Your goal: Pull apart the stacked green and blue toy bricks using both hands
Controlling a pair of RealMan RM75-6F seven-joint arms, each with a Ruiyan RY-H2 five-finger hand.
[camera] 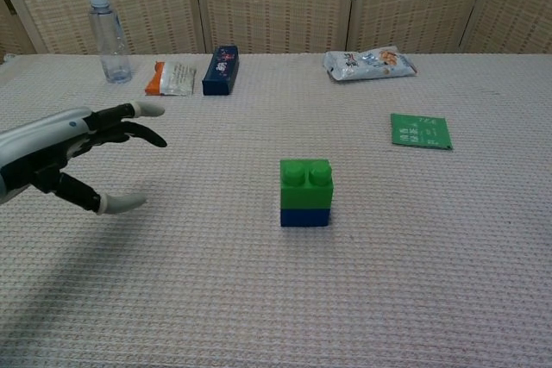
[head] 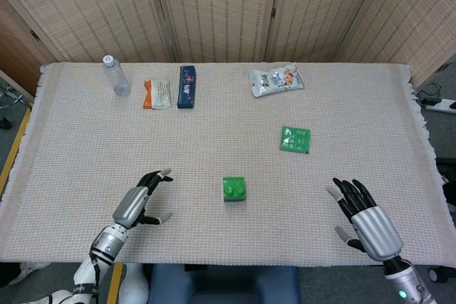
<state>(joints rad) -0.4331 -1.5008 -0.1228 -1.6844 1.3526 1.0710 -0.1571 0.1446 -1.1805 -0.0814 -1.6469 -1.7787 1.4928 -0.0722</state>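
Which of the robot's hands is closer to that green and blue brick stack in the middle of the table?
The left hand is closer: it hovers open just left of the brick stack. The right hand sits farther off, to the stack's right and nearer the table's front edge.
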